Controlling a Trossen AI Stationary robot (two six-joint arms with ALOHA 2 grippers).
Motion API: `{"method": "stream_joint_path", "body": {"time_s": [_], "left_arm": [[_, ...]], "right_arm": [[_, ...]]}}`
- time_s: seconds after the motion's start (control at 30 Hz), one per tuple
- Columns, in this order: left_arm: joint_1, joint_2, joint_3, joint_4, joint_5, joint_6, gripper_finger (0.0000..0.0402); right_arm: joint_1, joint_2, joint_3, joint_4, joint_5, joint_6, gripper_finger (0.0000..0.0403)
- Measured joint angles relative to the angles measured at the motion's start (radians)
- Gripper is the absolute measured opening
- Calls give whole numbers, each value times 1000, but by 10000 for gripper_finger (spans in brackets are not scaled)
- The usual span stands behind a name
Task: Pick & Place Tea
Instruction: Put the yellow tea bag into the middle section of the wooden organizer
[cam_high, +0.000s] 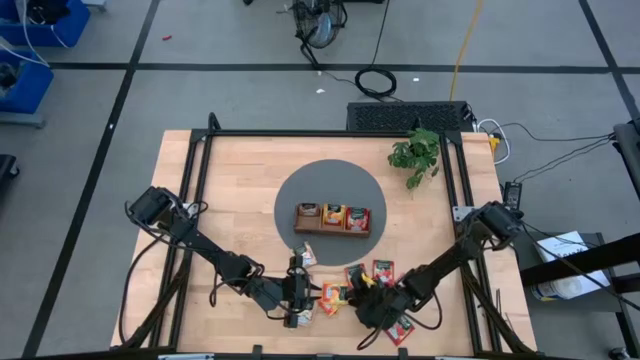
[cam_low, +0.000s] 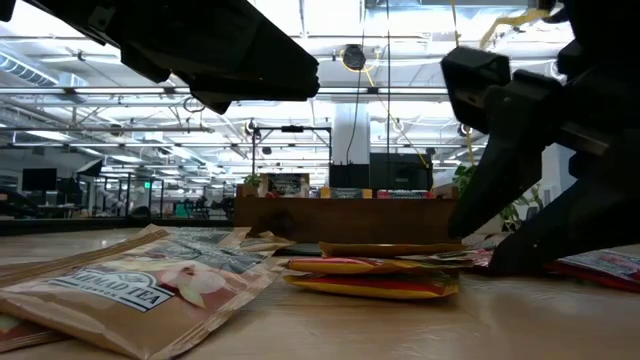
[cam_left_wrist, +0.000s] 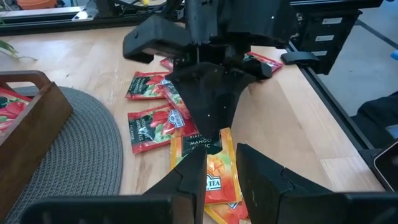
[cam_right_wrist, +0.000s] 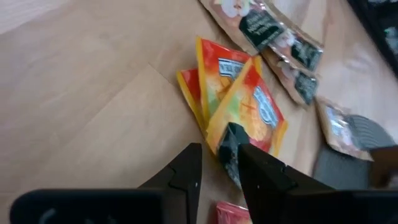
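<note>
Several tea packets lie loose near the table's front edge: orange ones (cam_left_wrist: 216, 165) (cam_right_wrist: 245, 93) (cam_low: 370, 285), red ones (cam_left_wrist: 149, 124) and pale ones (cam_low: 150, 285) (cam_right_wrist: 267, 31). More packets stand in the brown wooden tray (cam_high: 333, 218) on the round grey mat (cam_high: 320, 180). My right gripper (cam_right_wrist: 221, 165) (cam_high: 362, 297) is down at the top orange packet, its fingers narrowly apart astride the packet's dark label end. My left gripper (cam_left_wrist: 222, 177) (cam_high: 303, 298) hovers open above the same orange pile, clear of it, facing the right gripper. My right gripper comes at the top orange packet slanting down from the table's right. The packet's dark label end (cam_right_wrist: 230, 146) lies between the two fingertips and meets one finger (cam_right_wrist: 249, 165). A gap shows at the other finger. That end lies about flat; the rest lies on the pile.
A green leafy plant (cam_high: 415, 155) stands at the back right of the table. A red packet (cam_high: 400, 330) lies under the right arm near the front edge. Black frame rails run along the table's left, right and far sides. Bare wood lies left of the mat.
</note>
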Motion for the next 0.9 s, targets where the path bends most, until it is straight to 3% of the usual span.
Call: {"method": "stream_joint_path", "body": {"time_s": [0.27, 0.43, 0.8, 0.9], "left_arm": [[0, 0, 0, 0, 0, 0, 93], [0, 0, 0, 0, 2, -18, 93], [16, 0, -1, 96, 19, -120, 93], [29, 0, -1, 102, 16, -176, 93]], "right_arm": [[-8, 1, 0, -3, 5, 27, 18], [-5, -1, 0, -4, 93, -11, 3], [75, -121, -1, -37, 260, -322, 0], [118, -152, -1, -58, 262, -482, 0]]}}
